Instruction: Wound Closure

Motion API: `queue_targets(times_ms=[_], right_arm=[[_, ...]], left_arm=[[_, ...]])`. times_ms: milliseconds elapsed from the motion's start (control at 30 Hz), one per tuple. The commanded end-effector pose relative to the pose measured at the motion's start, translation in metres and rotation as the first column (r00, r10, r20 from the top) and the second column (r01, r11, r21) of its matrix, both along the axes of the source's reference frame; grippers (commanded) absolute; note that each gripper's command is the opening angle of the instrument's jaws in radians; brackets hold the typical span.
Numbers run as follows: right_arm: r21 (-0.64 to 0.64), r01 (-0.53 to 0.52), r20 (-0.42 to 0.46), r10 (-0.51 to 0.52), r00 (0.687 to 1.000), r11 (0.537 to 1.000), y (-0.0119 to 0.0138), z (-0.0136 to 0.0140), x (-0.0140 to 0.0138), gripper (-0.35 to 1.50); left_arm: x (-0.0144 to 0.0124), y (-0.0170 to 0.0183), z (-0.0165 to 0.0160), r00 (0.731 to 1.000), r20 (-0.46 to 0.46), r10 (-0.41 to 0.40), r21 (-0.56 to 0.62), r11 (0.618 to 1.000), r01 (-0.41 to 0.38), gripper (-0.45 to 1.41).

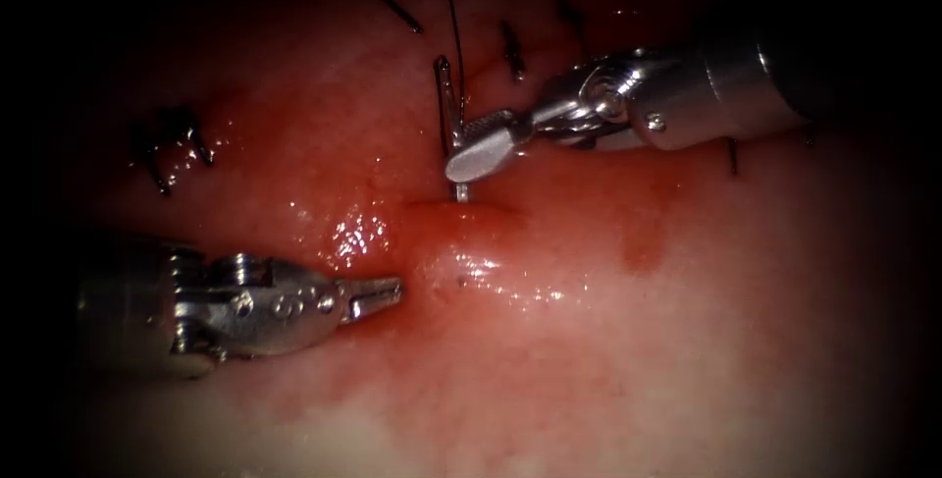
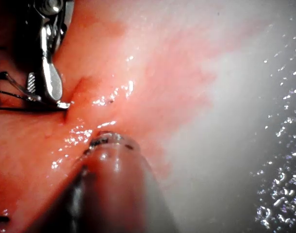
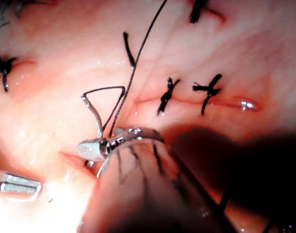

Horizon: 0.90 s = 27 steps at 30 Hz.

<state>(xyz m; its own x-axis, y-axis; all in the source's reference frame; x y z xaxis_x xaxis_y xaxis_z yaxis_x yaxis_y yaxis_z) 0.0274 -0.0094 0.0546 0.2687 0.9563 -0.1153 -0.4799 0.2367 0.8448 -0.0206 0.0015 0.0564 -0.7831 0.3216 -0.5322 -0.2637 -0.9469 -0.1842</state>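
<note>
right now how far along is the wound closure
Done: knotted stitches already cross part of the cut. In hand: the right claw is shut on the needle partway along its curve, the tip entering the tissue, thread trailing. The left claw holds nothing. Left: the unstitched cut near the needle.

Needle (image 1: 446, 110): curved steel, standing upright, its lower end entering the tissue (image 1: 608, 341) at the cut (image 1: 461, 208). Thread (image 1: 453, 17): dark, running up and away from the needle's upper end. Tissue: pink, wet, glistening, with red fluid (image 1: 643, 247) around the cut.
</note>
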Motion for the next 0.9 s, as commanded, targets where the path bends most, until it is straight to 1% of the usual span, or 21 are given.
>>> queue_targets(times_ms=[33, 167, 233, 333, 400, 533, 633, 767, 900], right_arm=[[-0.006, -0.003, -0.004, 0.003, 1.000, 1.000, -0.0007, -0.0001, 0.0003, 0.69], [-0.050, -0.001, -0.028, 0.000, 1.000, 0.999, -0.0005, -0.0015, -0.0001, 0.74], [-0.069, -0.019, -0.057, 0.015, 0.998, 0.997, -0.0003, -0.0022, 0.0007, 0.72], [-0.077, -0.015, -0.069, 0.010, 0.998, 0.997, -0.0002, -0.0018, 0.0017, 0.72], [-0.084, -0.009, -0.076, 0.003, 0.997, 0.996, -0.0003, -0.0013, 0.0024, 0.76], [-0.100, 0.007, -0.090, -0.016, 0.996, 0.995, -0.0001, -0.0001, 0.0030, 0.78], [-0.111, 0.017, -0.094, -0.028, 0.995, 0.994, -0.0003, 0.0002, 0.0026, 0.79], [-0.111, 0.020, -0.090, -0.030, 0.995, 0.994, -0.0002, -0.0003, 0.0012, 0.76], [-0.110, 0.018, -0.084, -0.027, 0.996, 0.994, 0.0000, -0.0003, 0.0013, 0.73]], left_arm=[[-0.0006, -0.0009, 0.0004, 1.000, 0.001, 0.002, 0.003, 1.000, -0.002, -0.12], [-0.0006, -0.0009, 0.0004, 1.000, 0.001, 0.002, 0.003, 1.000, -0.002, -0.12], [-0.0006, -0.0009, 0.0004, 1.000, 0.001, 0.002, 0.003, 1.000, -0.002, -0.12], [-0.0006, -0.0009, 0.0005, 1.000, 0.001, 0.002, 0.003, 1.000, -0.002, -0.10], [-0.0006, -0.0010, 0.0004, 1.000, 0.001, 0.002, 0.003, 1.000, -0.002, -0.08], [-0.0005, -0.0010, 0.0004, 1.000, 0.002, 0.003, 0.003, 1.000, -0.003, -0.08], [-0.0004, -0.0010, 0.0004, 1.000, 0.002, 0.003, 0.003, 1.000, -0.003, -0.08], [-0.0004, -0.0010, 0.0004, 1.000, 0.002, 0.003, 0.003, 1.000, -0.003, -0.08], [-0.0005, -0.0010, 0.0004, 1.000, 0.002, 0.003, 0.003, 1.000, -0.003, -0.08]])
